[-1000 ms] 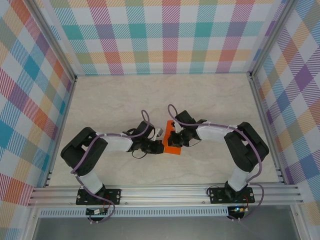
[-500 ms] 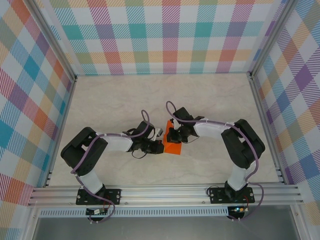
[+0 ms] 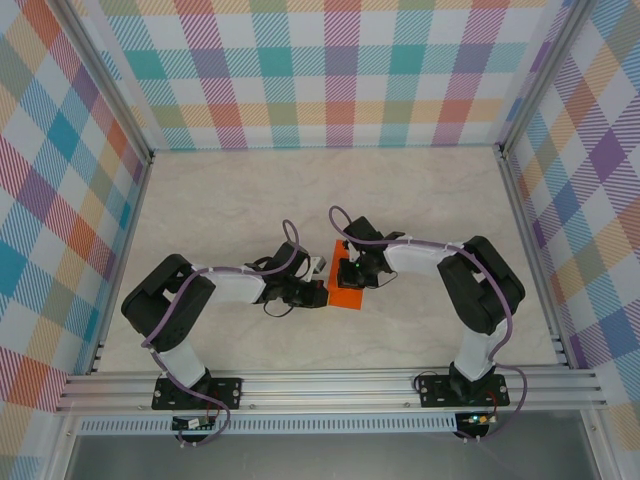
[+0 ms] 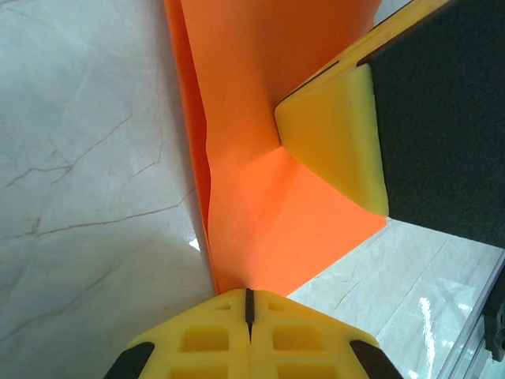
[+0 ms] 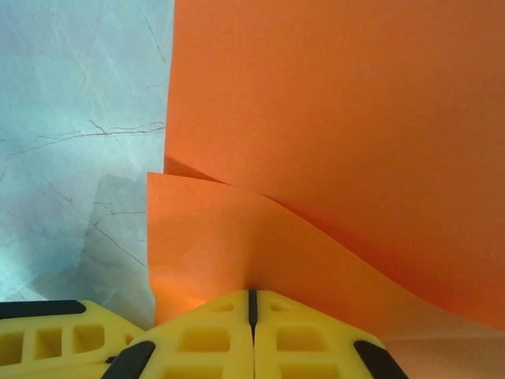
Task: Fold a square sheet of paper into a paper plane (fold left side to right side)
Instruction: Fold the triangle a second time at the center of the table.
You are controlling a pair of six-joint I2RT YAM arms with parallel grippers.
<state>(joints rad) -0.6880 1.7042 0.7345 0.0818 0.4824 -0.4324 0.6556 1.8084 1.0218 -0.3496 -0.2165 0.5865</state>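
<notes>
Your right gripper (image 5: 252,294) has crept closer to the left gripper (image 4: 248,294). Both are closed tight, tips bearing on the square sheet of paper (image 3: 345,298), which lies just beside the left gripper. One layer is doubled over but still bowed. Creasing and every later fold remain.

The right gripper (image 3: 346,278) now sits further left over the thin bright orange square sheet of paper (image 3: 346,298); its elbow follows, and less orange shows.
</notes>
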